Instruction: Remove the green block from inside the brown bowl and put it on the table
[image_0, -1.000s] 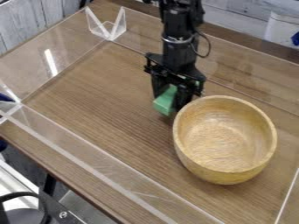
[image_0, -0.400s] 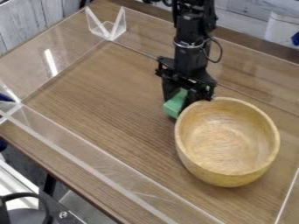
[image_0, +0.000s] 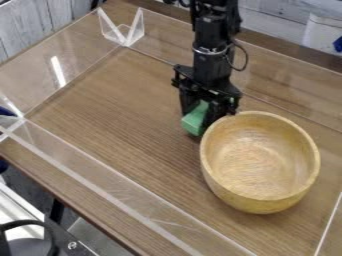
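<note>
My black gripper (image_0: 199, 117) points straight down just left of the brown bowl (image_0: 261, 160) and is shut on the green block (image_0: 195, 122). The block hangs between the fingers at about the height of the bowl's rim, low over the table (image_0: 120, 120). From this view I cannot tell whether the block touches the tabletop. The light wooden bowl is empty inside and sits at the right front of the table.
Low clear acrylic walls (image_0: 80, 170) edge the tabletop on the left and front. A clear acrylic corner piece (image_0: 123, 30) stands at the far left. Open wood surface lies left of the gripper.
The gripper with the block shifted slightly right and then back left beside the bowl; it stays shut on the block. The bowl sits a little further to the right than one second ago.
</note>
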